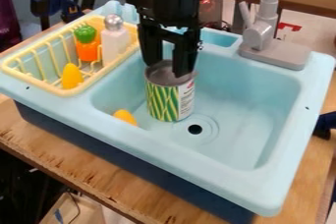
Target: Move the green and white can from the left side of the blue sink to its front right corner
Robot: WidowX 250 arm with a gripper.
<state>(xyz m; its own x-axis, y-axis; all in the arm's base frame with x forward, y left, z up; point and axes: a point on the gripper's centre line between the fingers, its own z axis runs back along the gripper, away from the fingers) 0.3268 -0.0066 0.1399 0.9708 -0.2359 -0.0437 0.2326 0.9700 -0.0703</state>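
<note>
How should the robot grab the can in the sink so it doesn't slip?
I'd come from straight above and pinch the can by its upper wall, at the rim. It stands upright in the sink with its open top up, so one finger could go inside and one outside. The end effector already hangs over it.

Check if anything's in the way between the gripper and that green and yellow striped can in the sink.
Nothing visible stands between the gripper and the can: its spread fingers are right at the can's top. The small yellow-orange piece lies lower, beside the can, outside that gap.
</note>
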